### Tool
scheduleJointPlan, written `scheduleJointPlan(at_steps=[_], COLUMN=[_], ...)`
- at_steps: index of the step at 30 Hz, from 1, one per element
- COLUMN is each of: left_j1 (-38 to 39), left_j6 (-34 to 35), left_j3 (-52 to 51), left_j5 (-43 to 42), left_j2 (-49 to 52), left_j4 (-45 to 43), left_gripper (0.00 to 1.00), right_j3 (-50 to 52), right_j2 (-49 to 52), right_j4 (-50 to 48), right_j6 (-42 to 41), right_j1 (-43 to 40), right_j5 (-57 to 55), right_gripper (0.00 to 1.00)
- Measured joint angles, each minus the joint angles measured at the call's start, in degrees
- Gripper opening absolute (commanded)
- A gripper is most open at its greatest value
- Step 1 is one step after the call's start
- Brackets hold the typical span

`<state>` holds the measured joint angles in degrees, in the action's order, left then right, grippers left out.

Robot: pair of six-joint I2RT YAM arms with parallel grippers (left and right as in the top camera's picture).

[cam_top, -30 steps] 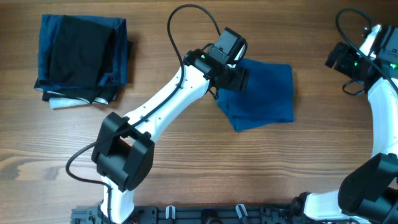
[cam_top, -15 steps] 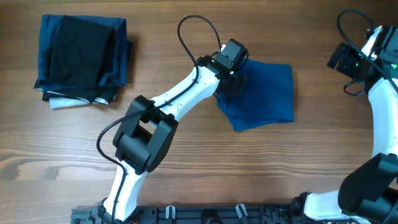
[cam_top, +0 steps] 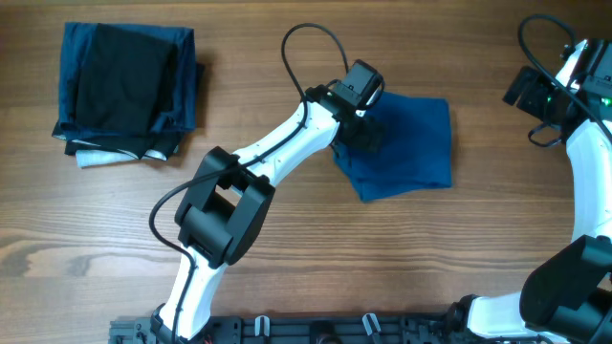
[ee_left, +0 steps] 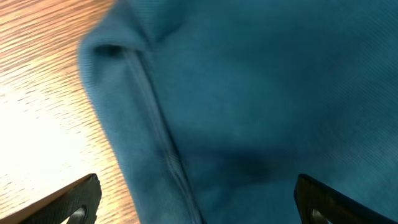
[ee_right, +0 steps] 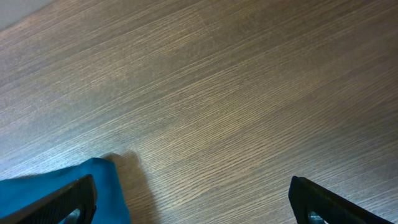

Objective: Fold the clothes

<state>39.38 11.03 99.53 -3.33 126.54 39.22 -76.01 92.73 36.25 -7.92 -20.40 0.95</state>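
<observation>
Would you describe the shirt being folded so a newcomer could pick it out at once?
On the wooden table, look right of centre, under the left gripper. The shirt lies there alone, one folded mid-blue piece. The pile at the far left is darker, navy and black with a white edge.

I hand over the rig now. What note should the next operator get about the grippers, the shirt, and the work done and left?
The left gripper is open, low over an edge of the polo shirt, holding nothing.
The right gripper is open over bare table, beside the shirt.
Done: the shirt lies folded compact, centre-right.
Left: perhaps straighten its skewed lower corner.
</observation>
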Motion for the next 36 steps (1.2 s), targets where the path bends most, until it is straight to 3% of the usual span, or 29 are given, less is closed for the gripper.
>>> scheduleJointPlan(at_steps=[9, 17, 25, 36], left_j1=[0.0, 2.2, 2.5, 3.8], left_j6=[-8.3, -9.4, -4.5, 9.7], left_j3=[7.1, 7.1, 7.1, 7.6], left_j5=[-2.2, -3.2, -3.0, 7.2], left_j2=[0.0, 0.0, 4.0, 6.9], left_j4=[3.7, 4.8, 4.9, 7.0], left_gripper=[1.0, 0.99, 1.0, 1.0], right_j3=[0.0, 0.0, 0.0, 0.0], right_j2=[0.0, 0.0, 0.0, 0.0], right_j4=[0.0, 0.0, 0.0, 0.0], right_j6=[0.0, 0.0, 0.0, 0.0], right_j1=[0.0, 0.0, 0.0, 0.0], right_j5=[0.0, 0.0, 0.0, -0.2], right_gripper=[0.99, 0.99, 0.99, 1.0])
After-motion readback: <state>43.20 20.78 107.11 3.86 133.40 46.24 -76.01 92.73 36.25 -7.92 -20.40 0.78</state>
